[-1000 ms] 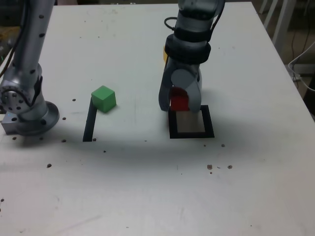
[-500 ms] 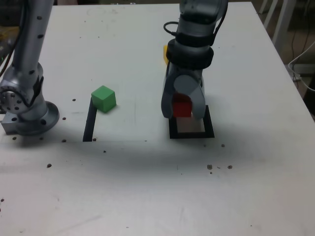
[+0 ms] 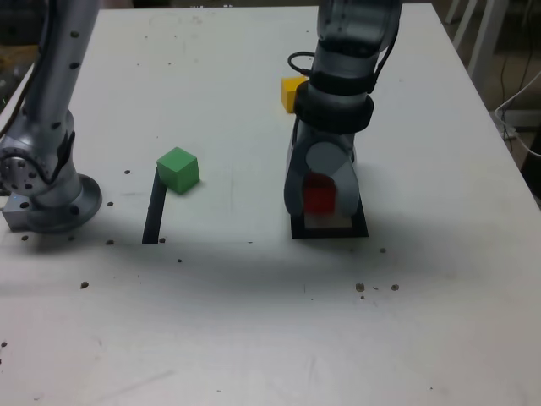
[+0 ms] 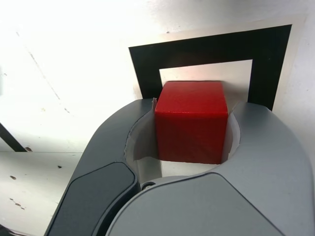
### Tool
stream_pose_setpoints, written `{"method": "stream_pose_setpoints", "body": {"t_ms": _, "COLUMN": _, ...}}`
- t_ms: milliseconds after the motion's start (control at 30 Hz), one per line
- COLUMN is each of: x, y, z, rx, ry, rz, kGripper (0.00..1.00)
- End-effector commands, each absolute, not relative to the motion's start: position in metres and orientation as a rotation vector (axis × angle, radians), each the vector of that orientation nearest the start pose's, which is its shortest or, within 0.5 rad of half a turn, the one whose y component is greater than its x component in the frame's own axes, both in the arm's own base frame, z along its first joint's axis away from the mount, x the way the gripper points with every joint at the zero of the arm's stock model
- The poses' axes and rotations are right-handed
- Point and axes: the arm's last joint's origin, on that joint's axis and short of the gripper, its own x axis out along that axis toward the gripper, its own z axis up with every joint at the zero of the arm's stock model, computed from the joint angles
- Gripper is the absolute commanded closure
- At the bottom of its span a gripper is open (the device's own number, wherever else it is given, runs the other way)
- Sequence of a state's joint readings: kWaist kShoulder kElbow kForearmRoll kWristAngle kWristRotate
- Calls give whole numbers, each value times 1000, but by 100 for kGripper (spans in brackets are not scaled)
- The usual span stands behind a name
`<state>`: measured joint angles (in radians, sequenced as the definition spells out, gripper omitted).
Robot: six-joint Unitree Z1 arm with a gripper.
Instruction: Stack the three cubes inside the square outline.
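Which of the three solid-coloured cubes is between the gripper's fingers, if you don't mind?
The red cube; the green and yellow ones sit apart on the table.

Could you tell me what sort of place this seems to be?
Probably a robotics lab or test bench: a robot arm works over a white tabletop marked with a black square outline, with a plain green cube nearby.

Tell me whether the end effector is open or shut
Shut on the red cube: in the wrist view, the end effector has a finger against each side of it.
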<state>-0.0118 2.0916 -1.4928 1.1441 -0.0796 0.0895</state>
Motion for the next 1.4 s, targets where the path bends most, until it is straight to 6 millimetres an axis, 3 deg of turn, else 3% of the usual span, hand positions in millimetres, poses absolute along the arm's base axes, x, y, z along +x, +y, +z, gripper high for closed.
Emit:
{"method": "stream_pose_setpoints", "body": {"t_ms": 0, "x": 368, "y": -8, "z": 212, "rx": 11, "ry": 1737, "rz": -140, "kGripper": 68}}
{"method": "stream_pose_setpoints", "body": {"t_ms": 67, "x": 368, "y": -8, "z": 211, "rx": 15, "ry": 1738, "rz": -137, "kGripper": 58}}
{"method": "stream_pose_setpoints", "body": {"t_ms": 233, "x": 367, "y": -8, "z": 208, "rx": 20, "ry": 1742, "rz": -133, "kGripper": 11}}
{"method": "stream_pose_setpoints", "body": {"t_ms": 300, "x": 367, "y": -8, "z": 207, "rx": 19, "ry": 1742, "rz": -133, "kGripper": 4}}
{"method": "stream_pose_setpoints", "body": {"t_ms": 533, "x": 365, "y": -7, "z": 209, "rx": 19, "ry": 1735, "rz": -131, "kGripper": 2}}
{"method": "stream_pose_setpoints", "body": {"t_ms": 733, "x": 349, "y": 5, "z": 225, "rx": 30, "ry": 1719, "rz": -58, "kGripper": 1}}
{"method": "stream_pose_setpoints", "body": {"t_ms": 1033, "x": 315, "y": 51, "z": 255, "rx": -1, "ry": 1744, "rz": 104, "kGripper": 1}}
{"method": "stream_pose_setpoints", "body": {"t_ms": 1367, "x": 328, "y": 117, "z": 264, "rx": -17, "ry": 1763, "rz": 110, "kGripper": 1}}
